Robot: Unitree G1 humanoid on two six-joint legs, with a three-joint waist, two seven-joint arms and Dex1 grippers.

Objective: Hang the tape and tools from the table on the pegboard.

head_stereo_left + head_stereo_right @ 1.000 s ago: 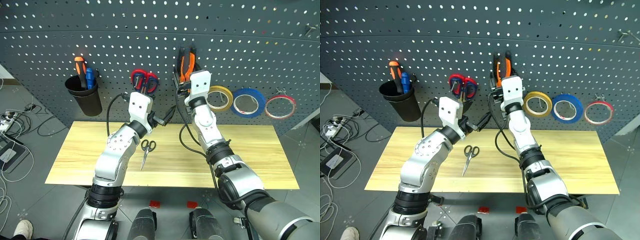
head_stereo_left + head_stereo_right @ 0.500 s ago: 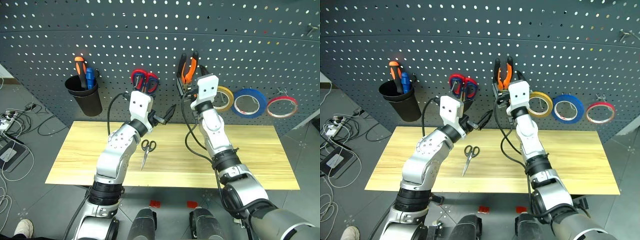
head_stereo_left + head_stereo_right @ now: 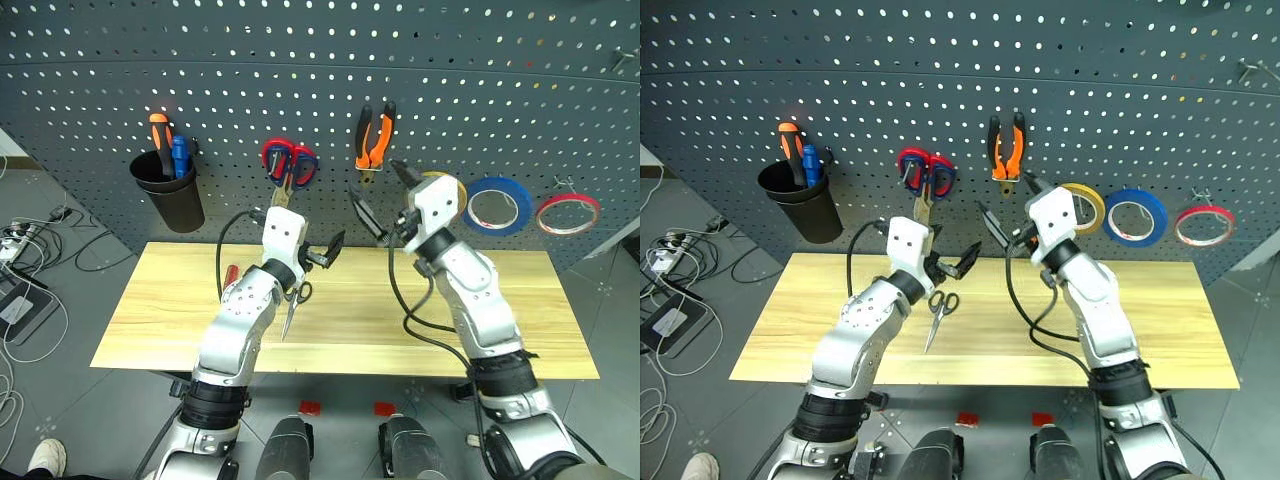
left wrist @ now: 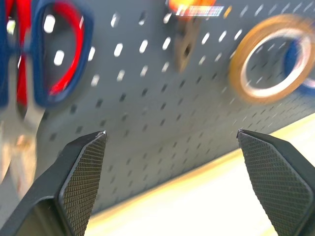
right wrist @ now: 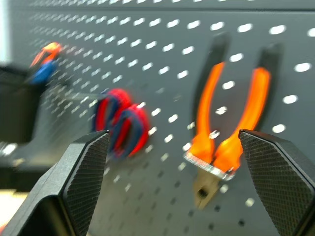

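The orange-and-black pliers (image 3: 375,135) hang on the pegboard (image 3: 200,80), clear of any gripper. Just below and in front of them my right gripper (image 3: 383,195) stands open and empty; its wrist view faces the pliers (image 5: 229,128). The black-handled scissors (image 3: 293,300) lie on the table (image 3: 520,300), beside my left forearm. My left gripper (image 3: 318,250) is open and empty above them, facing the board. A red-handled screwdriver (image 3: 230,275) lies on the table, mostly hidden behind my left arm. The red-rimmed tape (image 3: 567,213) hangs at the board's far right.
On the board hang red-handled scissors (image 3: 289,165), a yellow roll (image 3: 1083,205) and a blue roll (image 3: 497,205). A black cup (image 3: 167,190) holding orange and blue screwdrivers hangs at the left. Cables lie on the floor at the left.
My right gripper has drawn back and down from the pliers, which stay hanging on the board. My left gripper has sunk a little toward the table.
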